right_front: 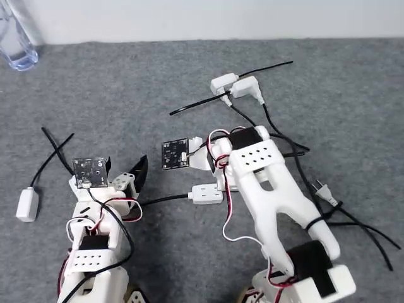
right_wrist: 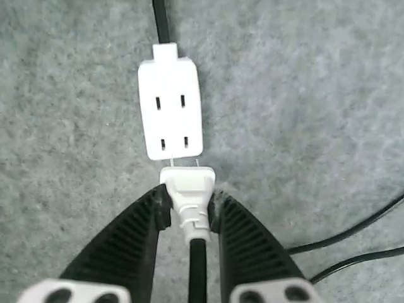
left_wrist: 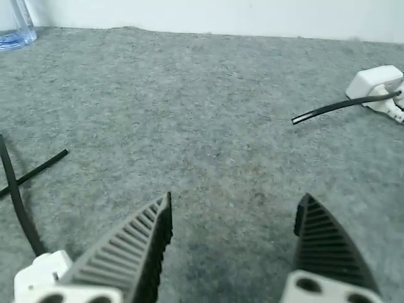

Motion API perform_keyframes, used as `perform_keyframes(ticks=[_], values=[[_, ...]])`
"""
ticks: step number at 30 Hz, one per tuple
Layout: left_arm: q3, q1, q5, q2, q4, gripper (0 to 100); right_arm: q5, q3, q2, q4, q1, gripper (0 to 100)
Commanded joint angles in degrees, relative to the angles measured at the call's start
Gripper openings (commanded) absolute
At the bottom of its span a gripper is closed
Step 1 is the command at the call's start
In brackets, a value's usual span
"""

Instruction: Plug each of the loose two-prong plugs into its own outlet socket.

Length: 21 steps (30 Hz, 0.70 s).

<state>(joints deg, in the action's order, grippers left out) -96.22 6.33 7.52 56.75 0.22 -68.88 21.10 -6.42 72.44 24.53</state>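
My right gripper (right_wrist: 188,202) is shut on a white two-prong plug (right_wrist: 187,187). The plug's prongs touch the near end of a white outlet socket (right_wrist: 170,107) that lies flat on the grey felt; the same outlet socket (right_front: 206,194) lies mid-table in the high view. My left gripper (left_wrist: 230,233) stands open over bare felt, holding nothing. A second white socket (right_front: 26,204) lies at the far left on its black cable. A loose white plug (right_front: 322,189) lies to the right of the right arm. A white socket and plug pair (right_front: 237,87) sits at the back.
A clear bottle (right_front: 16,44) stands in the back left corner. Black cables (right_front: 353,221) loop over the felt to the right of the right arm, and two crossed cables (right_front: 58,148) lie at the left. The white pair (left_wrist: 375,85) lies far ahead of the left gripper.
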Motion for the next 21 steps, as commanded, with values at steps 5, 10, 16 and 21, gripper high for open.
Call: perform_keyframes(ticks=[5, 10, 16, 21], values=[[0.40, -0.44, -0.53, 0.00, 0.26, 30, 3.16, -3.08, -0.48, -2.86, 2.59, 0.8], [0.40, -0.44, -0.53, 0.00, 0.26, 30, 3.43, -2.29, 0.04, -2.33, 2.86, 0.8], [0.40, -0.44, -0.53, 0.00, 0.18, 30, 3.43, -2.37, 0.22, 1.98, 3.21, 0.8], [0.40, -0.44, -0.53, 0.00, 0.18, 30, 3.08, -1.93, 0.57, 1.54, 2.95, 0.8]])
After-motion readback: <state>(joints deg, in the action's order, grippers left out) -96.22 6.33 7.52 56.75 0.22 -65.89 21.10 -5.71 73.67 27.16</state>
